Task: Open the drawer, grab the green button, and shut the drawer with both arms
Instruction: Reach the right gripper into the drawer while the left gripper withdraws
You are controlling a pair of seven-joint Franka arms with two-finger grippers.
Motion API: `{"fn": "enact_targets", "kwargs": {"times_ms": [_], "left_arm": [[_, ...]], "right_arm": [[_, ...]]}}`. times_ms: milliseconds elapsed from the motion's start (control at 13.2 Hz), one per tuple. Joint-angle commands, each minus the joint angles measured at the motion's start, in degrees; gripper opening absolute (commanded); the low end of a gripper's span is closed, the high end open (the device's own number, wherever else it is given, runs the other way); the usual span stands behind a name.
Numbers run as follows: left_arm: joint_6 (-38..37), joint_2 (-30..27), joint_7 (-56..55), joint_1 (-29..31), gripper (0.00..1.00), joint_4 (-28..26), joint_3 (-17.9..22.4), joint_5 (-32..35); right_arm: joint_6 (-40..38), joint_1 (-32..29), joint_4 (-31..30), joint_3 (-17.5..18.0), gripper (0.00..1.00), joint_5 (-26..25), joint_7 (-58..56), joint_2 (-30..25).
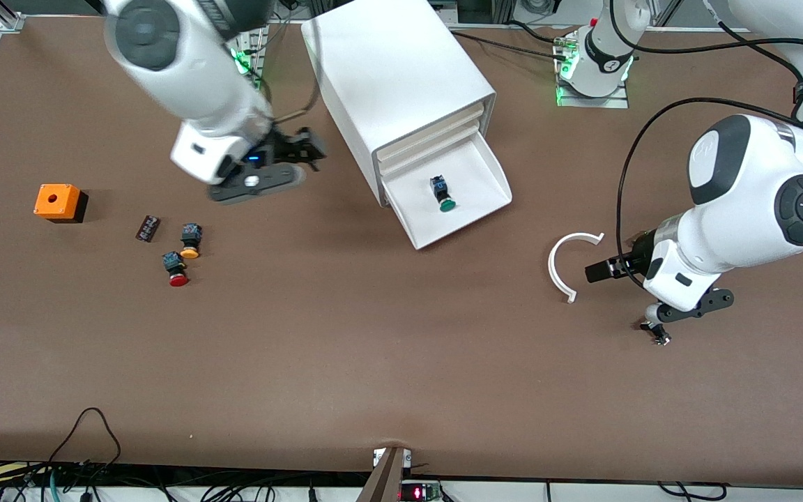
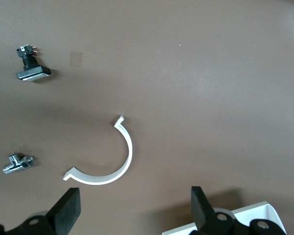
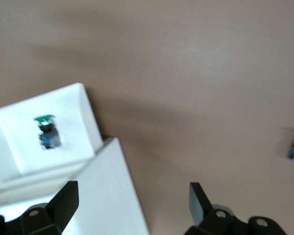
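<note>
The brown table (image 1: 346,348) carries the white 4-drawer plastic cabinet (image 1: 401,84), whose shallow white bottom drawer (image 1: 475,209) stands pulled out. Lying in that drawer is the small green-capped push button (image 1: 444,194), cap toward 6 o'clock in the front view. The right gripper (image 1: 314,150) hangs over bare table beside the cabinet, fingers apart, holding nothing. The left gripper (image 1: 593,272), fingers also apart, hovers at 3 o'clock of a white plastic half-ring (image 1: 560,268).

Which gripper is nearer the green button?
Right. The right gripper hovers beside the cabinet, near the green button in the open drawer; the left gripper is by the white arc.
</note>
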Motion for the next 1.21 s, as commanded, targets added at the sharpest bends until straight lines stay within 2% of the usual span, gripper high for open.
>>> {"fn": "enact_targets", "kwargs": {"times_ms": [0,151,377,528,755,1132], "left_arm": [[-0.8,-1.5,-0.3,1.2,0.99,-0.9,-0.5,3.0],[-0.7,-1.5,-0.3,1.3,0.99,-1.2,-0.5,3.2],[-0.9,-1.5,-0.5,1.3,0.99,-1.5,-0.5,3.3],[-1.6,-1.5,-1.1,1.0,0.99,-1.7,-1.0,6.3],[-2.3,-1.6,-2.0,0.9,0.99,-1.6,-1.2,6.9],[-2.4,-1.6,-2.0,1.0,0.99,-1.6,-1.1,6.9]], "right_arm": [[1.8,6.0,7.1,-0.8,0.99,-1.3,8.3,7.4],[6.7,10.5,8.3,-0.8,0.99,-3.9,16.3,11.5],[13.0,15.9,8.8,-0.9,1.0,-8.7,18.7,16.2],[13.7,18.0,11.8,-1.1,1.0,-9.7,20.6,20.4],[13.8,20.6,16.2,-1.2,1.0,-12.0,23.7,26.1],[16.0,23.7,16.0,-1.2,1.0,-15.3,26.2,30.0]]}}
